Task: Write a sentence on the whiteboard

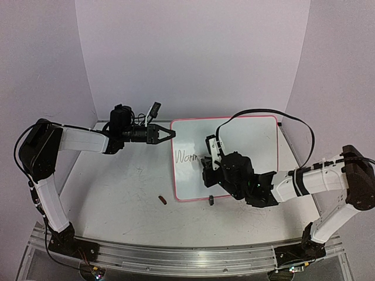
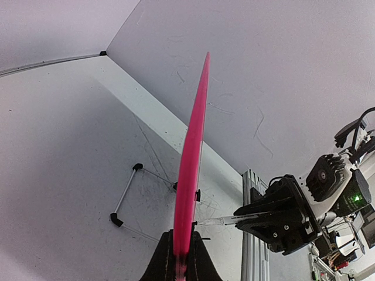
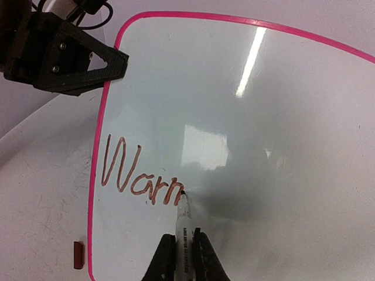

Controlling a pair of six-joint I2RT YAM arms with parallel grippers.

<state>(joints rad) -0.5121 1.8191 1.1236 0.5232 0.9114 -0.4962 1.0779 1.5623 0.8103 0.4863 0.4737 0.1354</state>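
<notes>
Two grippers work on one whiteboard (image 1: 246, 140), which lies on the scuffed grey table (image 1: 111, 193) with a thin pink frame running all round it. The left gripper (image 1: 167, 134) meets the board on its left edge, near the far corner. In the left wrist view the pink edge runs straight out from between the two fingers (image 2: 202, 266), which are clamped on it, so the whole board spreads ahead of those jaws and toward the right arm. The right gripper (image 3: 183, 266) hangs over the left half of the board, its jaws pinched tight around a marker (image 3: 184, 225). The marker juts forward out of them with its tip down on the white surface. Ahead of the right jaws and just left of that tip, the word "Warm" (image 3: 140, 175) stands in reddish-brown strokes, and its last letter ends right at the tip. Left of the right jaws and just outside the frame, a small red piece (image 3: 79, 255) lies on the table, apart from the board. In the top view a small black piece (image 1: 211, 201) sits at the board's near edge, just behind the right jaws.
</notes>
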